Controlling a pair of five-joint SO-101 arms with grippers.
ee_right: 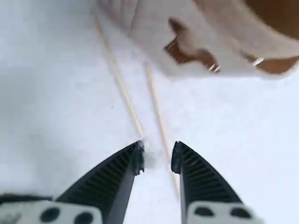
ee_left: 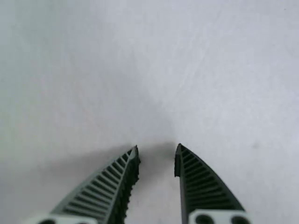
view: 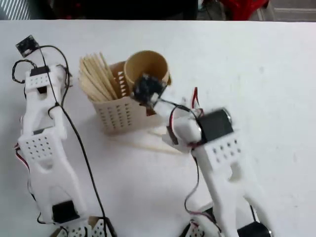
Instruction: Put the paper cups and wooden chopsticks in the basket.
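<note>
Fingers apart on right gripper (ee_right: pixel 157 156), we saw it over two loose chopsticks (ee_right: pixel 121 86) by the basket (view: pixel 121 117); left gripper (ee_left: pixel 156 158) fingers apart too, over bare desk (ee_left: pixel 196 70).

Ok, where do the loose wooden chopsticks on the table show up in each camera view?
High view: the loose chopsticks lie on the table just in front of the basket, by the right arm's wrist.
Right wrist view: two run from the basket's corner to the right gripper, one reaching between its open fingertips.
Left wrist view: the left gripper over white tabletop.
Shared landmark: the basket.
</note>
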